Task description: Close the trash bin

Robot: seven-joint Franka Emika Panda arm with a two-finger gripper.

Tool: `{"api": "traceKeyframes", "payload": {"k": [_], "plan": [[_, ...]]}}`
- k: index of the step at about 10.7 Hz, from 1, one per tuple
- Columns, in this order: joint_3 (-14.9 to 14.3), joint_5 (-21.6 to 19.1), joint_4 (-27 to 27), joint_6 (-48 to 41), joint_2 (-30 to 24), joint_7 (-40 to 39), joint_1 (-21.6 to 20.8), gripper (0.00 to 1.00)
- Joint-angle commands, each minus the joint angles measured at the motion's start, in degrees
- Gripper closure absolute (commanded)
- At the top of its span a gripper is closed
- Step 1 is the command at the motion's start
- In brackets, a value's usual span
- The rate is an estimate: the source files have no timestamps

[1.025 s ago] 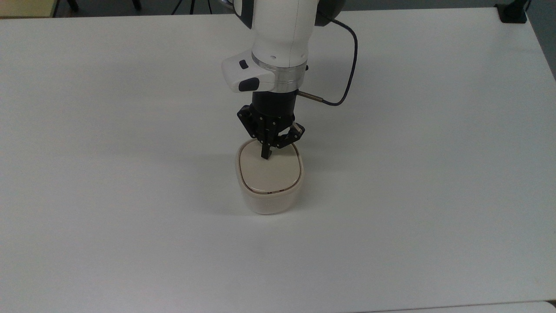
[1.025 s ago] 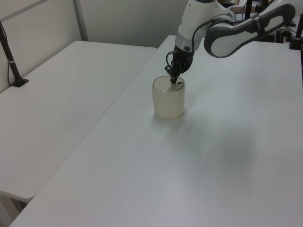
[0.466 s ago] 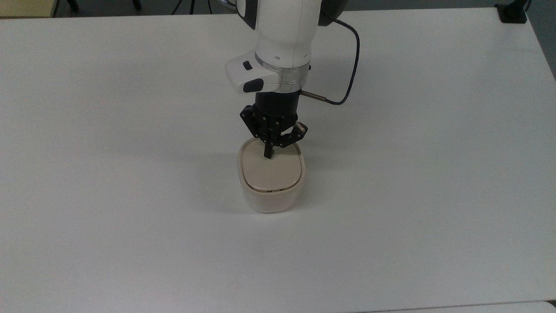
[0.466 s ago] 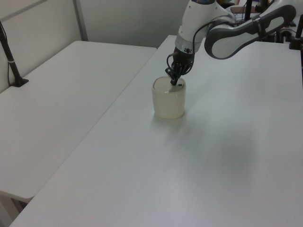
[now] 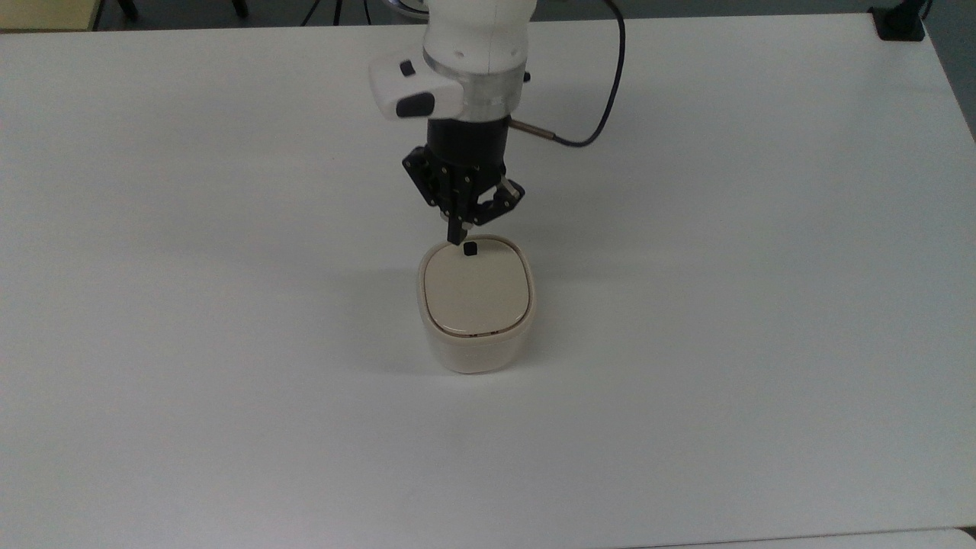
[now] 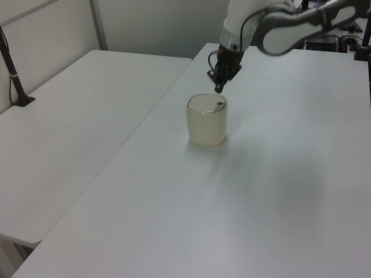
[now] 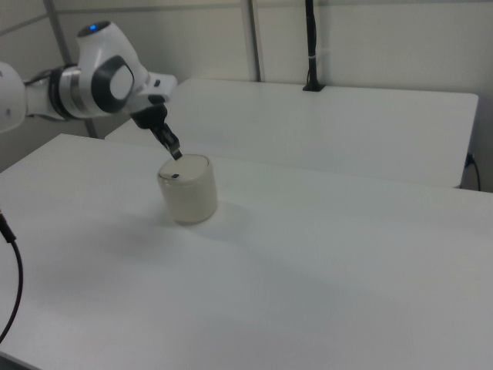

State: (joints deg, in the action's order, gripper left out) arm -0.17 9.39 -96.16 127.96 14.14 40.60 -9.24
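Bin point(image 5: 476, 347): light, stiff plastic (likely tips easily); lid point(image 5: 476, 293) flat, seated.
Contact: press lid top.
Claw point(image 5: 456, 238): narrow, empty, above lid.

The claw point(image 7: 176, 153) hangs just above the closed trash bin point(image 7: 189, 190) on the white table point(image 7: 323, 262).

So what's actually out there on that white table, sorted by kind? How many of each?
Trash bins: 1, the cream-white trash bin with its beige lid lying flat.
Robot grippers: 1, the black gripper just above the lid's far edge in the top view.
Cables: 1, the dark cable looping off the arm.
Total: 3.
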Motion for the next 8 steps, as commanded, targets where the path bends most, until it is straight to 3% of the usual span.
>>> {"api": "traceKeyframes", "payload": {"k": [1,2,3,4,7,8], "plan": [[0.6,-3.5,-1.8,-10.1,-9.3,-3.5,1.1,0.93],[0.6,-4.6,-1.9,-13.2,-11.7,-5.3,1.4,0.83],[0.6,-5.3,-2.2,-16.0,-13.9,-7.4,1.9,0.61],[0.3,-5.4,-3.2,-18.5,-16.2,-8.9,1.9,0.3],[-0.4,-5.4,-7.6,-22.0,-22.9,-11.5,2.0,0.0],[-0.4,-5.4,-7.4,-23.1,-22.8,-14.1,2.8,0.0]]}}
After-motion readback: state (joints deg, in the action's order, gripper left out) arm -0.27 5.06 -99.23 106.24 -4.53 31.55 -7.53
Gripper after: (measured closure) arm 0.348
